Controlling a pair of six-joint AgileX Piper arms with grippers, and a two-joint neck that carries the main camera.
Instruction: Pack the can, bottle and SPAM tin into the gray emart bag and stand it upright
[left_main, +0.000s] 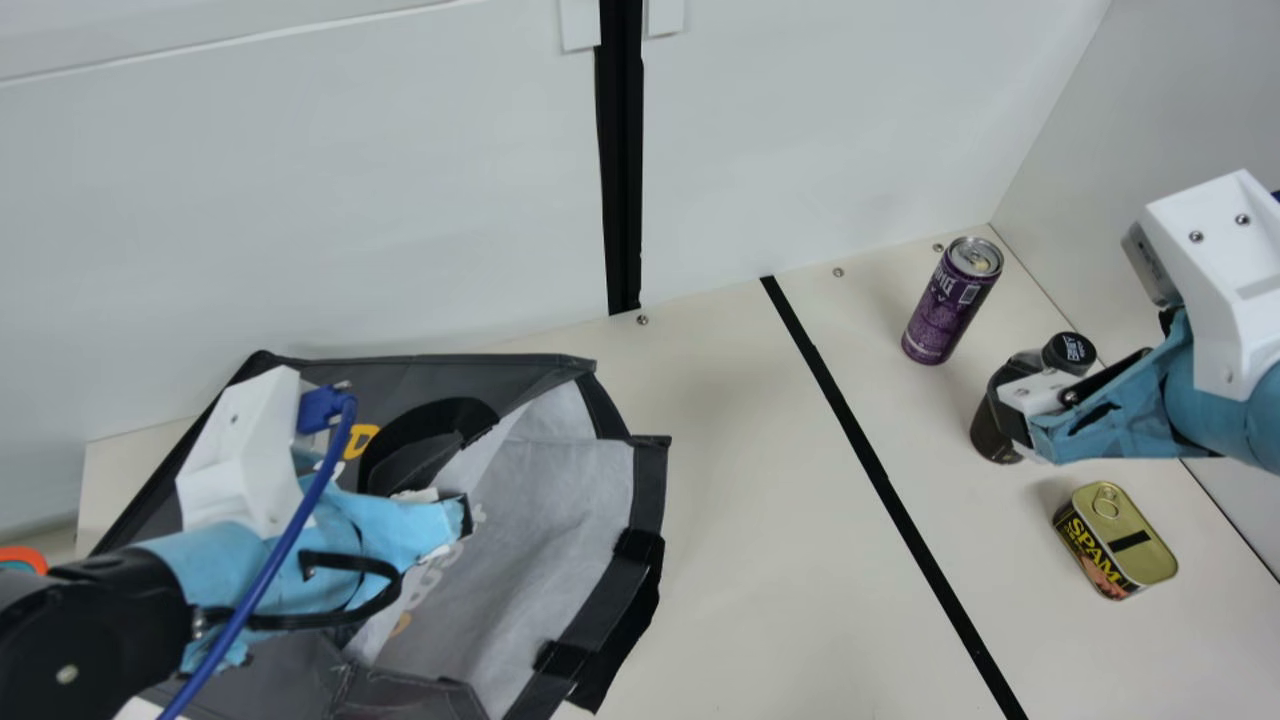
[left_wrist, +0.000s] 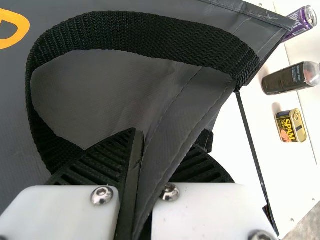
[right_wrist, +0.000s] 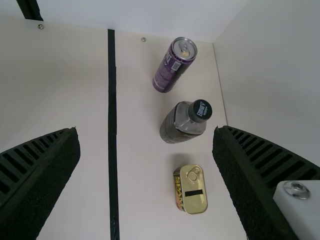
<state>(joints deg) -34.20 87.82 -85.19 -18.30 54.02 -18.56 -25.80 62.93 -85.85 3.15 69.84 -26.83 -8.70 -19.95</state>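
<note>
While the SPAM tin (left_main: 1115, 545) bears yellow letters, the can (left_main: 950, 303) bears white.

Blue-wrapped wrists (left_main: 225, 565) bear white, screwed housings (left_main: 235, 430); one trails a blue cable (left_main: 285, 545).

The bag (left_main: 560, 490) looks matt and cloth-like, its handle (left_wrist: 150, 34) coarsely woven; can (left_main: 945, 305) and tin (left_main: 1147, 556) are glossy metal, the bottle (right_wrist: 179, 125) smooth plastic.
</note>
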